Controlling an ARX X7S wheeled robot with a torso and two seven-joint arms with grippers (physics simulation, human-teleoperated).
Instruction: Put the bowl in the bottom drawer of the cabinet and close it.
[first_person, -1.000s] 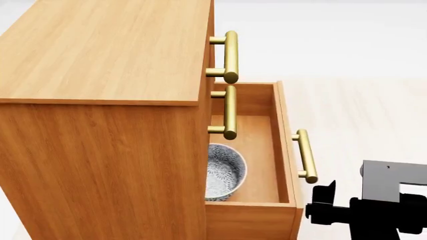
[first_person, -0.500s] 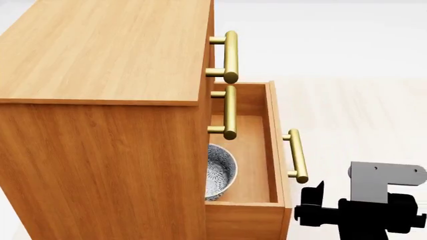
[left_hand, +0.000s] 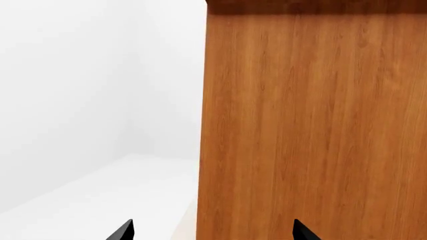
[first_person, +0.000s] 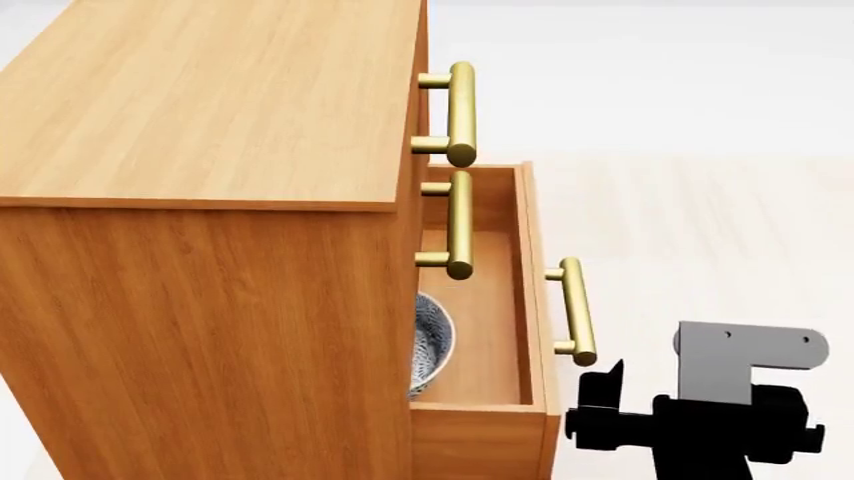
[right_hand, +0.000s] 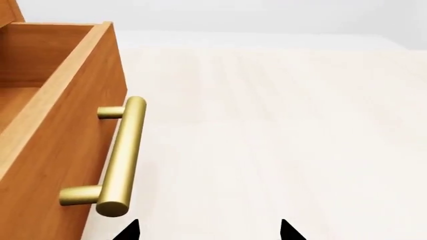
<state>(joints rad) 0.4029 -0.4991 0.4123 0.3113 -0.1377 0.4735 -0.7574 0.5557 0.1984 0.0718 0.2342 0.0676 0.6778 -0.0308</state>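
Observation:
The cabinet (first_person: 200, 300) fills the left of the head view. Its bottom drawer (first_person: 534, 290) stands partly out. The bowl (first_person: 431, 345) sits inside at the near end, mostly hidden under the cabinet's body. My right gripper (first_person: 601, 402) is just right of the near end of the drawer's brass handle (first_person: 574, 310). In the right wrist view that gripper (right_hand: 207, 232) is open with nothing between its fingertips, the handle (right_hand: 120, 160) close beside one of them. I cannot tell if they touch. My left gripper (left_hand: 212, 232) is open, facing the cabinet's side (left_hand: 313, 125).
Both upper drawers are closed, their brass handles (first_person: 461, 110) (first_person: 459, 225) sticking out over the bottom drawer. Pale wood floor (first_person: 694, 230) stretches to the right of the cabinet. A white wall (left_hand: 80, 90) stands past the cabinet's side.
The bottom drawer has slid further into the cabinet and my right gripper has moved left along with its handle. Less of the bowl shows now.

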